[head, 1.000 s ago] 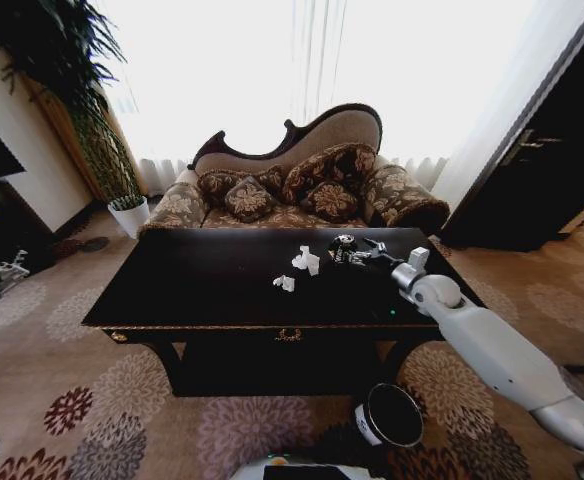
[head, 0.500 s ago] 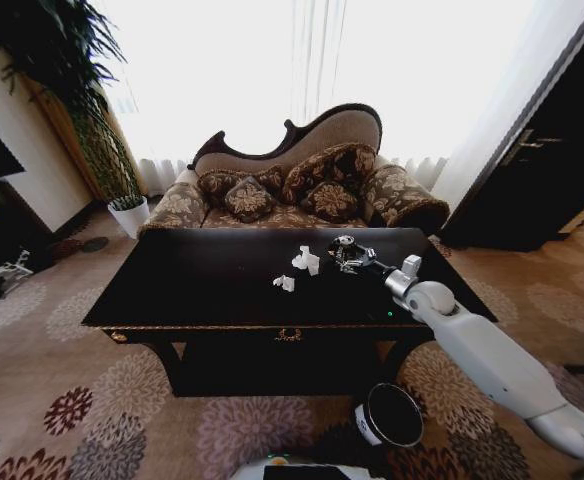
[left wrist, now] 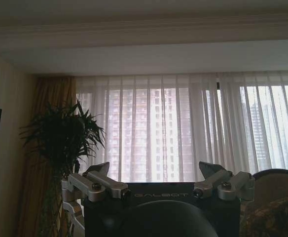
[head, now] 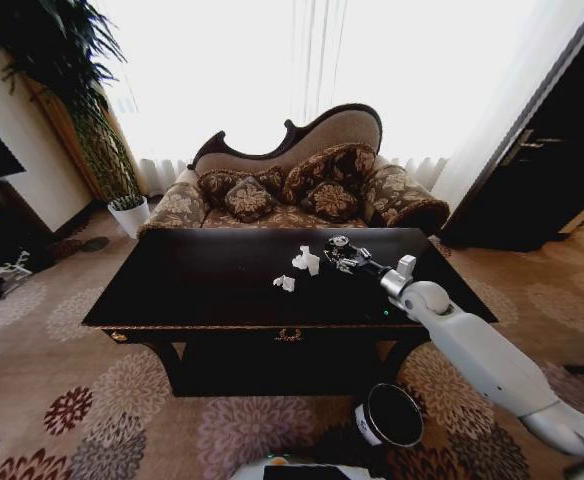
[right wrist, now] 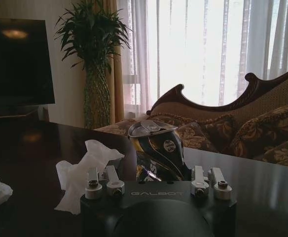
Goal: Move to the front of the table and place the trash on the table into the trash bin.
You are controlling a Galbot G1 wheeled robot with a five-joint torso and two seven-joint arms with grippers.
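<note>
Scanning left to right in the head view: a tall leafy plant (head: 47,60) was seen in the far left corner, with a white plant pot (head: 129,214) on the floor below it, and a floral-patterned carpet (head: 62,400) was spread across the room. Sheer curtains (head: 302,70) were lit by bright daylight behind a carved sofa (head: 302,170) loaded with patterned cushions.

The table (head: 182,290) was set square in front of the sofa, its top glossy and dark, gold trim and emblem visible on the near edge. Two white tissue lumps were lying on it right of centre: a smaller one (head: 285,283) nearer the front and a larger one (head: 306,261) just behind it. The crushed can (head: 340,246) was standing beside the larger lump, toward the table's far right part.

The right gripper (head: 338,258) was stretched over the table's right side and was placed at the can. In the right wrist view, the can (right wrist: 156,150) was framed between the gripper's fingers (right wrist: 107,180), jaws spread apart around it; contact could not be confirmed. The larger tissue (right wrist: 82,173) was seen just beside the can.

The trash bin (head: 390,416) was sitting on the carpet in front of the table's right end, under the right arm.

The left gripper (left wrist: 160,185) was held up facing the curtains, jaws wide apart, nothing between them.
</note>
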